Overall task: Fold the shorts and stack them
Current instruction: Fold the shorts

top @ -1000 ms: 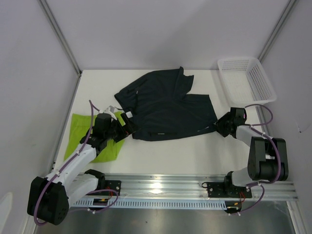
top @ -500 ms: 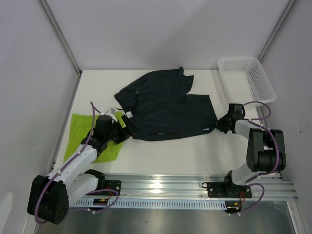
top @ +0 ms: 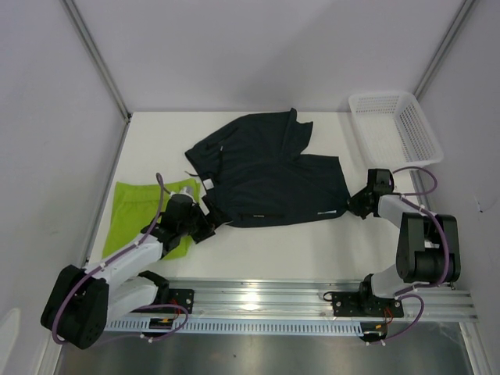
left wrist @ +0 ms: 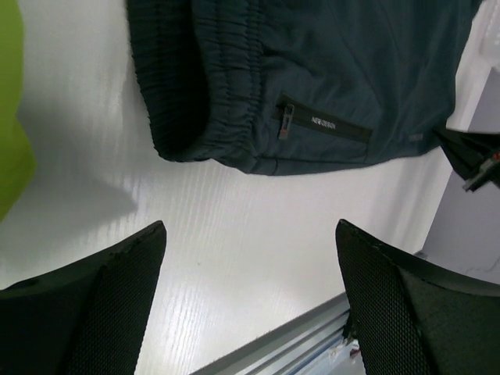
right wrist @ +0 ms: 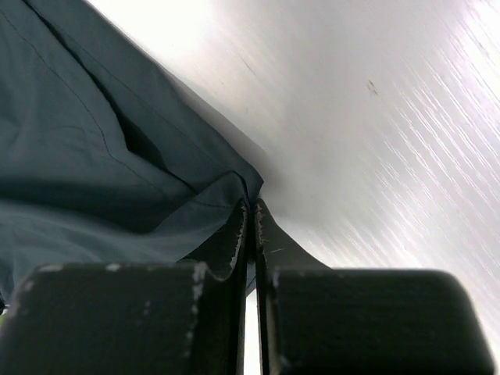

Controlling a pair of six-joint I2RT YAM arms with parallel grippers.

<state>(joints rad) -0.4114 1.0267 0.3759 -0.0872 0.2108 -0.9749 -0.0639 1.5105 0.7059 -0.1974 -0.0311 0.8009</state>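
Note:
The dark navy-teal shorts lie spread flat mid-table, waistband toward the left. Folded lime green shorts rest at the left. My left gripper hovers low over bare table just in front of the navy waistband corner, jaws wide open and empty; a sliver of the lime green pair shows at that view's left edge. My right gripper sits at the navy pair's right hem corner, shut on the fabric edge, which bunches at the fingertips.
A white mesh basket stands at the back right corner. The aluminium rail with both arm bases runs along the near table edge. White walls close in the left, back and right sides.
My left gripper slid slightly right and toward the near edge, coming lower by the navy waistband corner. My right gripper closed on the navy hem corner.

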